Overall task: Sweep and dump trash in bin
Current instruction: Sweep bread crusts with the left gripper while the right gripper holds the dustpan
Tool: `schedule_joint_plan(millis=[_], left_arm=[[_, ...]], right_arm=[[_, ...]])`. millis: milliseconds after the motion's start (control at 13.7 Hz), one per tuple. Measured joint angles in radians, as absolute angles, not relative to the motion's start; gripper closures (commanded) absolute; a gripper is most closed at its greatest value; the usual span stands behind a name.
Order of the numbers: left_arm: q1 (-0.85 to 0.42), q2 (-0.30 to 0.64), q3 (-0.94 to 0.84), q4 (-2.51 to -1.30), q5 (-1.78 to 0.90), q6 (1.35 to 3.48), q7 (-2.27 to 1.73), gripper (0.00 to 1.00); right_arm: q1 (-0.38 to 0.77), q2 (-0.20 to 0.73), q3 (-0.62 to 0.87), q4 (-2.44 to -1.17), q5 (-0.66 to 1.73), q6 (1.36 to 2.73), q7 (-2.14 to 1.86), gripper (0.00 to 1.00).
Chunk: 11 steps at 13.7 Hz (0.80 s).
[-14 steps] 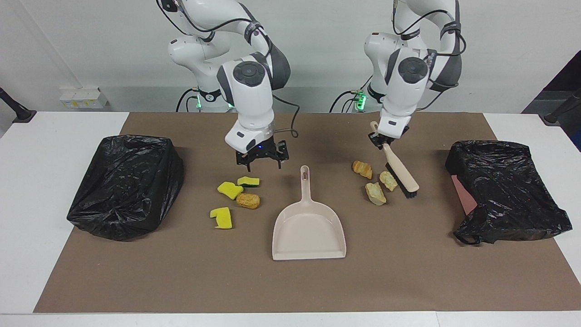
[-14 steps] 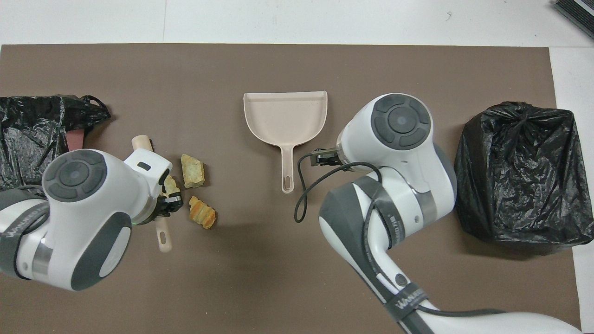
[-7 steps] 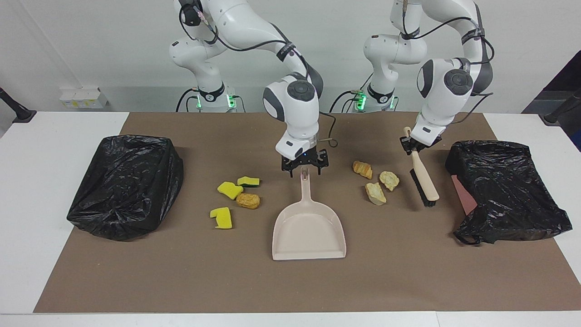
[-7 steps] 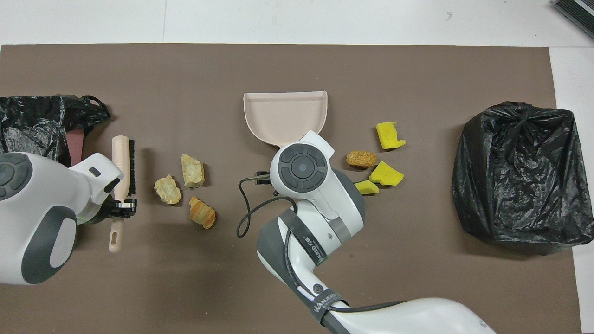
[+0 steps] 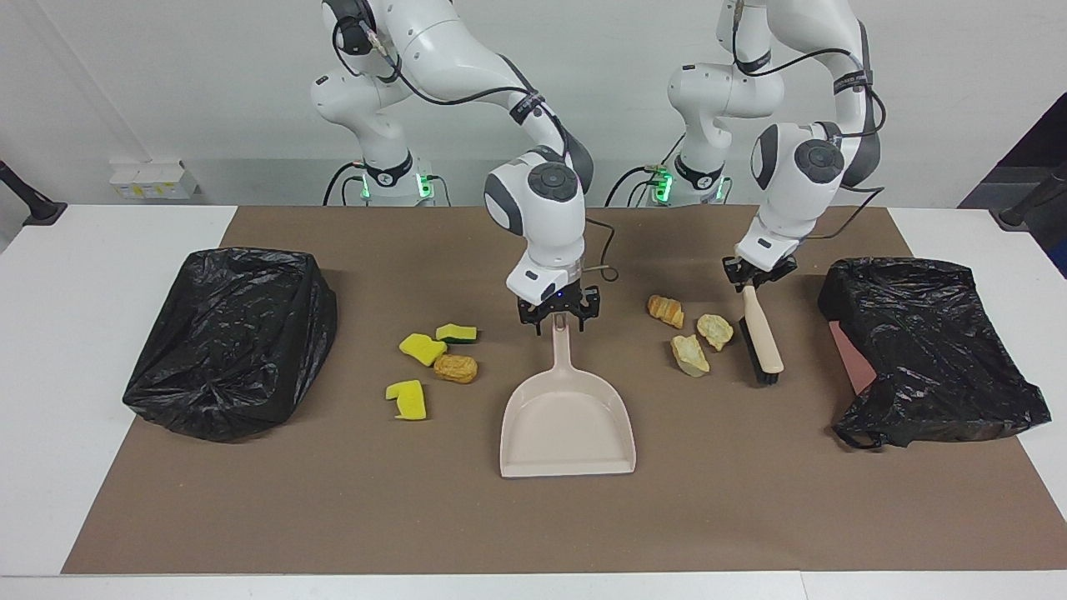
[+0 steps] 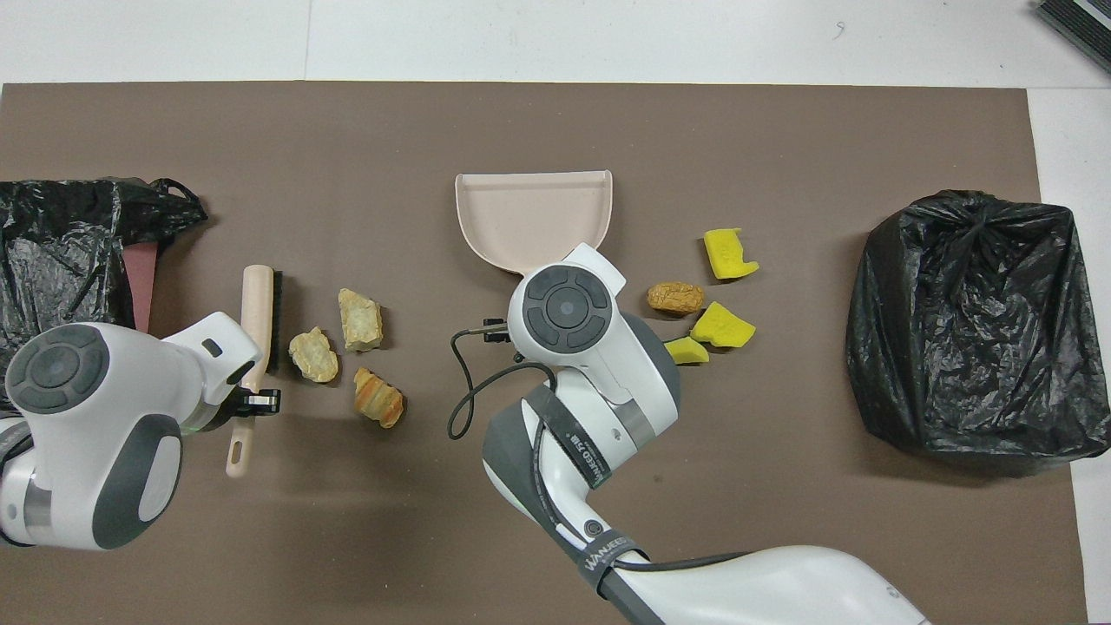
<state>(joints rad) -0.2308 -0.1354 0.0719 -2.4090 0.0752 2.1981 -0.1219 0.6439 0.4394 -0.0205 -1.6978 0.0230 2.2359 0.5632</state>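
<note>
**Item: sweeping set-up, dustpan pick-up stage**

- **Right hand** (image 5: 557,321): down on the tip of the dustpan (image 5: 567,417) handle, at the pan's twelve o'clock in the facing view. A second ago it hung over the sponge pieces, so it has crossed to the handle. Whether it has clamped the handle yet cannot be told.
- **Left hand** (image 5: 757,273): closed on the brush (image 5: 763,342) handle, bristles low against the brown mat (image 5: 333,517). The brush swung out toward the bagged bin (image 5: 925,350) at the left arm's end, and now stands just beside the lumps, at their three o'clock in the facing view.
- **Trash, group one:** three crusty lumps (image 5: 689,354), loose on the surface at the dustpan's two o'clock in the facing view, well short of the pan's mouth.
- **Trash, group two:** three sponge pieces (image 5: 422,348), one of them green-backed, and a fourth lump (image 5: 456,367). They lie at the pan's ten o'clock, between it and the second bagged bin (image 5: 233,342).
- **Dustpan:** flat on the surface, empty, with its mouth facing away from the robots.

**Assessment:** nothing has been swept or dumped. Both tools are now attended, so sweeping can likely begin once the pan is secured and set by the lumps.
</note>
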Motion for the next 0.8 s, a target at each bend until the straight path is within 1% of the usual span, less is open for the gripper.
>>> schedule_joint_plan(millis=[291,437,510,582,728,801], left_arm=[[-0.303,-0.135,0.066,-2.419,0.075,2.198,-0.125,1.00],[-0.323,-0.135,0.065,-2.423,0.075,2.198,-0.129,1.00],[-0.324,-0.135,0.065,-2.423,0.075,2.198,-0.129,1.00],[-0.324,-0.135,0.066,-2.423,0.075,2.198,-0.129,1.00],[-0.324,-0.135,0.068,-2.423,0.075,2.198,-0.129,1.00],[-0.324,-0.135,0.068,-2.423,0.075,2.198,-0.129,1.00]], right_arm=[[0.636,0.440,-0.022,-1.692,0.022,2.208,0.513,1.00],[0.621,0.432,-0.023,-1.676,0.022,2.191,0.358,1.00],[0.603,0.414,-0.024,-1.671,0.023,2.173,0.240,1.00],[0.578,0.385,-0.025,-1.668,0.023,2.124,0.121,1.00],[0.522,0.303,-0.025,-1.674,0.023,1.986,-0.123,1.00],[0.506,0.258,-0.025,-1.697,0.024,1.939,-0.248,1.00]])
